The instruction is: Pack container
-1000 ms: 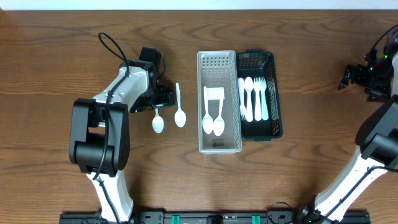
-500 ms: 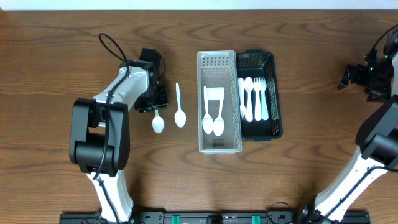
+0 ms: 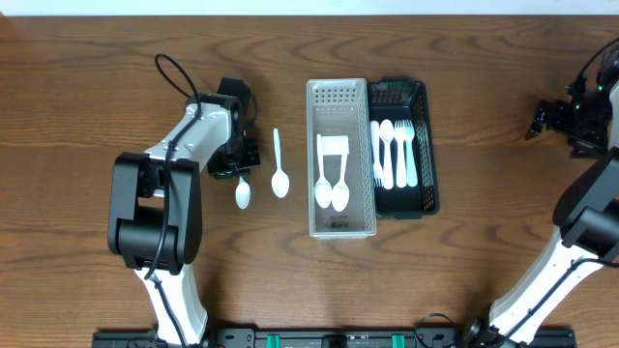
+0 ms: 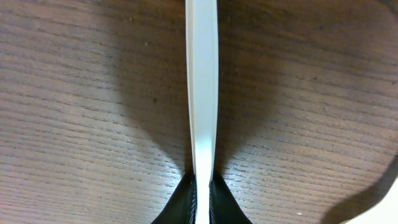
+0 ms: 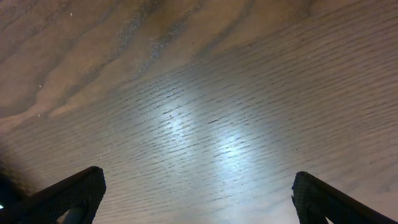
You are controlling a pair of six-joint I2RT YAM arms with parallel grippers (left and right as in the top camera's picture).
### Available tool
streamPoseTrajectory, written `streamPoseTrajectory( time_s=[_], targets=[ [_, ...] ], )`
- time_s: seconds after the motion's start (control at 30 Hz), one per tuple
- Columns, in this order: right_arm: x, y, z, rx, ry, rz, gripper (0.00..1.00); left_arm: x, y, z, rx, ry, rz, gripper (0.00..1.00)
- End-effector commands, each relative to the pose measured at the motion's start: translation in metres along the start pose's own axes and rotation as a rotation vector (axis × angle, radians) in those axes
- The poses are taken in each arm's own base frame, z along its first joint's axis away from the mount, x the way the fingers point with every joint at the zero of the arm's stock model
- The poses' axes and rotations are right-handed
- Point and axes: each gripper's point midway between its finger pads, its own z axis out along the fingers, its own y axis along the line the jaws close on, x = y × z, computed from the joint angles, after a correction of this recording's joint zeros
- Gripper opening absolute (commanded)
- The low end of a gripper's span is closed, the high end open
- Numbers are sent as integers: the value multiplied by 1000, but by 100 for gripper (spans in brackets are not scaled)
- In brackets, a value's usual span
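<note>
My left gripper (image 3: 238,164) (image 4: 202,202) is shut on the handle of a white plastic spoon (image 3: 243,194) (image 4: 202,93) that lies on the wood left of the containers. In the left wrist view the handle runs straight up from between the black fingertips (image 4: 183,202). A second white spoon (image 3: 279,166) lies just to the right. The grey container (image 3: 340,227) holds two spoons. The black container (image 3: 430,145) beside it holds several white forks and spoons. My right gripper (image 3: 556,118) (image 5: 199,193) stands open over bare wood at the far right.
The grey and black containers stand side by side at the table's middle. The left arm's black cable (image 3: 174,72) loops over the table behind it. The table's far edge runs along the top of the overhead view.
My left gripper has closed from wide open onto the spoon's handle, and the spoon has shifted slightly. The right arm has not moved.
</note>
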Motion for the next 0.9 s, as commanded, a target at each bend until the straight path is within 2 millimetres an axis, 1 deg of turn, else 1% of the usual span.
streamPoseTrajectory(
  time_s=[0.0,0.1,0.17,0.3,0.43,0.53,0.67,0.77,0.87],
  targets=[
    [0,-1,-3,-3,-6,16,99,1,4,10,-19,28,1,6],
    [0,-1,-3,-3,-6,16,99,-9,0,-3,-5,-12,28,6],
    [0,-1,-3,-3,-6,16,99,-18,-3,-18,10,-55,39,6],
    [0,-1,-3,-3,-6,16,99,-36,-11,-61,50,-169,45,6],
    [0,-1,-3,-3,-6,16,99,-43,-19,-110,99,-292,54,6],
    [0,-1,-3,-3,-6,16,99,-39,-31,-146,171,-374,79,6],
    [0,-1,-3,-3,-6,16,99,-24,-56,-190,268,-470,139,6],
    [0,-1,-3,-3,-6,16,99,-12,-80,-214,328,-529,196,6],
    [0,-1,-3,-3,-6,16,99,-1,-109,-225,393,-551,232,6]
  ],
)
